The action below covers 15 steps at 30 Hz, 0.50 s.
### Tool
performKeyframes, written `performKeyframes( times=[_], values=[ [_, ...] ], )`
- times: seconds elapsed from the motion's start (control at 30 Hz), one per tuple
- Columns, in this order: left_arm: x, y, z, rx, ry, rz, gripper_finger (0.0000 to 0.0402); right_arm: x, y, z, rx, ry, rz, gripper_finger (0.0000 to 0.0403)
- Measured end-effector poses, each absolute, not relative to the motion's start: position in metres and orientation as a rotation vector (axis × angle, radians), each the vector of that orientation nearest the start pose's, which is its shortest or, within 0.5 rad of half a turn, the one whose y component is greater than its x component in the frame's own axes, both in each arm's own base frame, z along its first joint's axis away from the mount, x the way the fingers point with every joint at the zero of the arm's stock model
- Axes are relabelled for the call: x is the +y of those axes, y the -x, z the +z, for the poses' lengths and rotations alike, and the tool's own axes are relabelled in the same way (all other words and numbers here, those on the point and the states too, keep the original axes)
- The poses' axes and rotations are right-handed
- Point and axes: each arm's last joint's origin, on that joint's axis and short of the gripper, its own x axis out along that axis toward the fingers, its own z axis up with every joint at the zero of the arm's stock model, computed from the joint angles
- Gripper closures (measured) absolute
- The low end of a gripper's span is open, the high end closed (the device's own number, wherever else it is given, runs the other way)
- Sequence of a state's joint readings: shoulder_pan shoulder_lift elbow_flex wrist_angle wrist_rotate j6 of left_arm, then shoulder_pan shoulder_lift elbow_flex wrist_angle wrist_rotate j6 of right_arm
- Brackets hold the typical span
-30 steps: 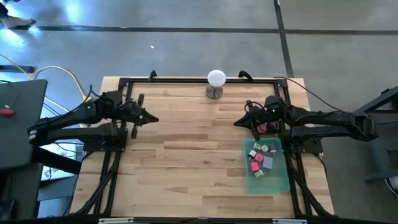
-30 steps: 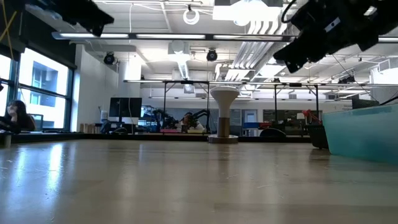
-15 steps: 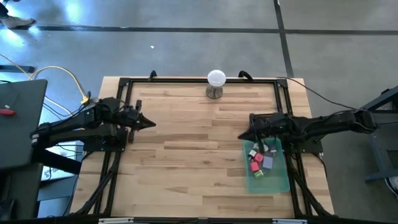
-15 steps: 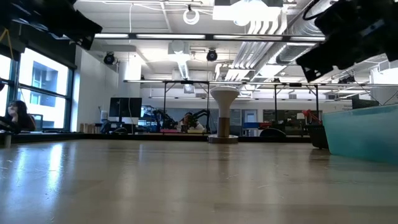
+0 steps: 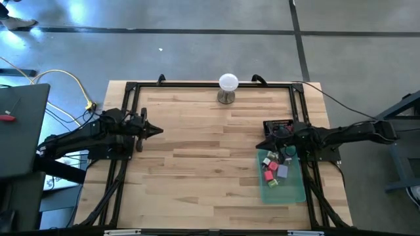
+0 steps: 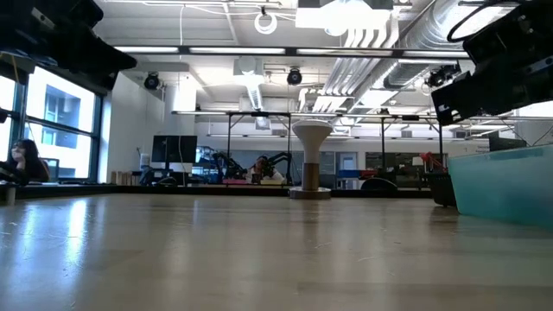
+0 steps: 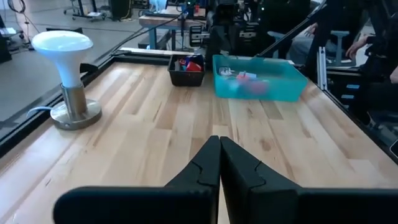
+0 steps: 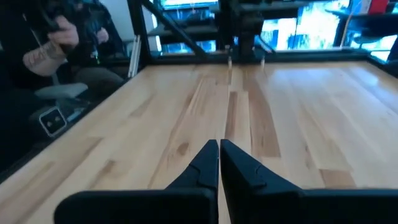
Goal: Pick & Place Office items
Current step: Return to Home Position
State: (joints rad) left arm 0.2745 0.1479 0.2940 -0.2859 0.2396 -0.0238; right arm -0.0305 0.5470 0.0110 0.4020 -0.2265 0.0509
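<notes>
Several small office items (image 5: pixel 274 169) in red, pink, purple and pale green lie in a translucent green tray (image 5: pixel 293 190) at the table's right side; the left wrist view shows the tray (image 7: pixel 273 87) too. My right gripper (image 5: pixel 260 145) hangs shut just left of the tray's far end, pointing toward the table's left, with nothing in it (image 8: pixel 219 149). My left gripper (image 5: pixel 159 130) is shut and bare by the left edge, pointing right (image 7: pixel 219 146). Both stay above the tabletop in the low view.
A small black box (image 5: pixel 277 124) with red pieces (image 7: pixel 191 63) stands just beyond the tray's far end. A white flared bulb on a metal stand (image 5: pixel 228 88) sits at the far edge's middle. Bare wood (image 5: pixel 203 157) lies between the arms. People sit beyond the table's left side (image 8: pixel 56 43).
Both shut grippers have sunk and drawn back toward their own sides of the table. My right gripper has also swung toward the near edge, uncovering the black box and ending beside the tray's far end. Nothing on the table has moved.
</notes>
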Motion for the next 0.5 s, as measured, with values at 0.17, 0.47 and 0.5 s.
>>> performKeyframes(
  times=[0.17,0.47,0.5],
  values=[
    [0.017,-0.087,0.21,0.15,0.079,0.02,0.0401,-0.002,-0.129,0.155,0.136,-0.082,0.199,0.04],
    [0.016,-0.084,0.202,0.129,0.109,0.009,0.0401,-0.008,-0.125,0.155,0.134,-0.109,0.178,0.04],
    [0.015,-0.082,0.203,0.117,0.109,0.008,0.0401,-0.008,-0.125,0.156,0.129,-0.109,0.177,0.04]
  ],
)
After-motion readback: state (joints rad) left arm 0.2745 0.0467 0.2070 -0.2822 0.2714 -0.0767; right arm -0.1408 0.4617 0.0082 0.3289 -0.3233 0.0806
